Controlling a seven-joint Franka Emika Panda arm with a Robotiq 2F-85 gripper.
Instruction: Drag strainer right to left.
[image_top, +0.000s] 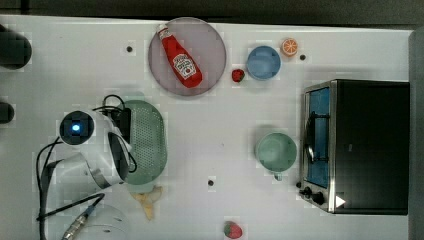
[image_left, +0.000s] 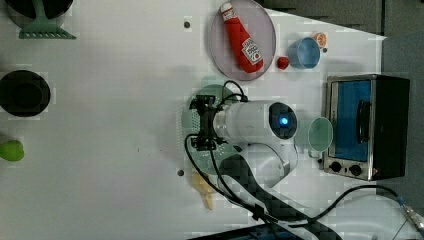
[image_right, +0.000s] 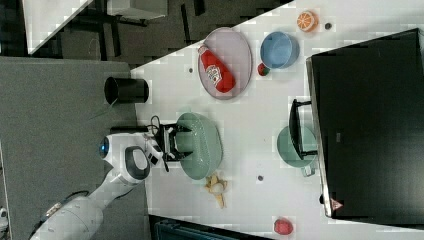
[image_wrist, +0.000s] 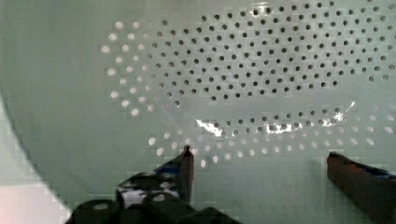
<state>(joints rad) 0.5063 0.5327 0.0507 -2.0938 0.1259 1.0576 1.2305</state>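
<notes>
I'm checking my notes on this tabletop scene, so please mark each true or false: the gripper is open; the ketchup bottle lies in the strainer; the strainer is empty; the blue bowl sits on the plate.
1. The gripper is open: true, both fingers apart over the strainer.
2. False: the ketchup bottle lies on the plate.
3. Strainer empty: true.
4. False: the blue bowl stands on the table beside the plate.

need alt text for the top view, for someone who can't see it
A white robot arm reaches over a pale green strainer at the top view's left on a white table, its gripper open at the strainer's rim. A ketchup bottle lies on a grey plate above; a blue bowl, green cup and toaster oven sit to the right.
</notes>
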